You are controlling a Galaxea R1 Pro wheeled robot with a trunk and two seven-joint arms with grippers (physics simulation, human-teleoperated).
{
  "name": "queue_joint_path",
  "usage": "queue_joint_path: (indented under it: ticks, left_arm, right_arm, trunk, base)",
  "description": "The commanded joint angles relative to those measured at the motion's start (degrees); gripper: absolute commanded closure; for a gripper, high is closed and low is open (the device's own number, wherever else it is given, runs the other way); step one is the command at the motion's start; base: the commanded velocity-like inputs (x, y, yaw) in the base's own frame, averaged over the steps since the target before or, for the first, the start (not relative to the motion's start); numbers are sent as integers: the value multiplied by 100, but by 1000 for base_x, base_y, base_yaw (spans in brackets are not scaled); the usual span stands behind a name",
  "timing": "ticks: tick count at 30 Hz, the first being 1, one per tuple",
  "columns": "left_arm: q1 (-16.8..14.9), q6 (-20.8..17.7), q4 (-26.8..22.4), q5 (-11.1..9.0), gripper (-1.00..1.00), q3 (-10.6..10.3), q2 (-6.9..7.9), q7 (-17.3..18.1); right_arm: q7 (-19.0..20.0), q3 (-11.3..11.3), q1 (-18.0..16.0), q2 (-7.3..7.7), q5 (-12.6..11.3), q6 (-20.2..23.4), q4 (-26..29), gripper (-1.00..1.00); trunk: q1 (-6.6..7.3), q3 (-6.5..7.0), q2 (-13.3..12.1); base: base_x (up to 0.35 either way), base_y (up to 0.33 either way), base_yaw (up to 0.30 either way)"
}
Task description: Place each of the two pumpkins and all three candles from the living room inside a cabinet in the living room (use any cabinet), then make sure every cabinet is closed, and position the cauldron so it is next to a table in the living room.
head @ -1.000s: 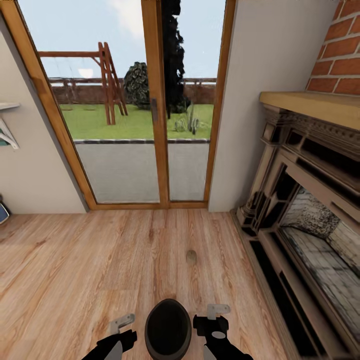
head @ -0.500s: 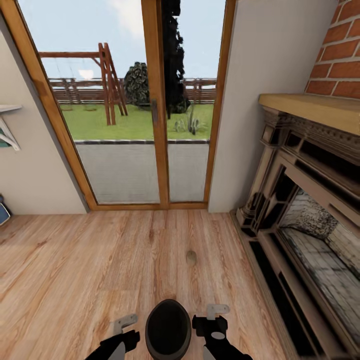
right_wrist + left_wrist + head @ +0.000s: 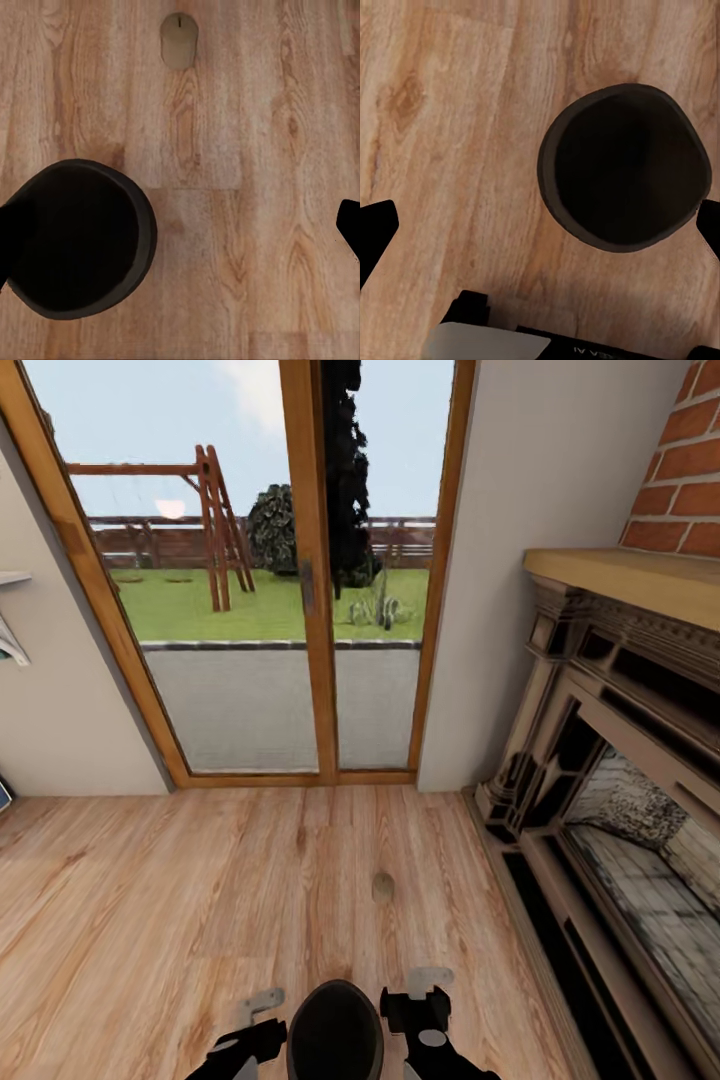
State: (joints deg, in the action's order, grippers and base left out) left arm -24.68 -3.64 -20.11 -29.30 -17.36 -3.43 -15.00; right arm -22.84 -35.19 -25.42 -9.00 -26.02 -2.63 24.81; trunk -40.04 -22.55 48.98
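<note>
Pale oak plank floor (image 3: 150,900): carries everything listed; runs from my base to the far wall.

Glazed double door in an orange-brown timber frame (image 3: 310,610): set in the far wall in my head view, lawn and a wooden swing frame beyond the glass.

Carved dark-wood fireplace surround with a tan mantel shelf (image 3: 610,760): along the floor's right edge, red brick above it.

Matte black rounded cauldron (image 3: 335,1030): on the floor at the near edge of my head view, between my two arms, mouth upward. My left wrist view looks straight into its dark mouth (image 3: 622,165); my right wrist view catches it to one side (image 3: 75,240).

My right gripper (image 3: 428,985): black body, black fingers just beside the cauldron's right flank, spread apart and empty; dark finger edges frame my right wrist view.

My left gripper (image 3: 262,1005): just beside the cauldron's left flank, fingers likewise apart, holding nothing.

Short tan wax candle (image 3: 382,886): on the floor beyond the cauldron, well apart from it; a small blob from the head, but in my right wrist view it reads as a stubby cylinder standing upright.
</note>
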Motion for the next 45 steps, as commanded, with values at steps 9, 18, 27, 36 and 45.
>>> queue_joint_path:
  ticks: [9, 18, 27, 36, 45]
  left_arm:
    - [32, 151, 1, -47, -100, -219, -287, -20]
    - [34, 171, -10, -41, -100, -181, -336, 4]
    - [35, 180, -10, -43, -100, -180, -334, 5]
    - [33, 181, -10, -77, -100, -168, -315, 5]
    - [33, 180, -10, -101, -100, -148, -280, 14]
  right_arm:
    - [255, -258, 3, -55, -90, -43, -112, -100]
    - [544, -286, 10, -40, -70, -44, -94, -100]
    - [772, -287, 11, -41, -79, -44, -94, -100]
    - [772, -287, 11, -40, -87, -44, -99, -100]
    - [781, -285, 11, -40, -91, -44, -108, -100]
  trunk:
    - [-4, -6, 4]
    - [-48, -42, 85]
    - [-245, -204, 446]
    - [-377, -311, 686]
    - [-575, -473, 1047]
  base:
    - [0, 0, 0]
    - [0, 0, 0]
    - [0, 0, 0]
    - [0, 0, 0]
    - [0, 0, 0]
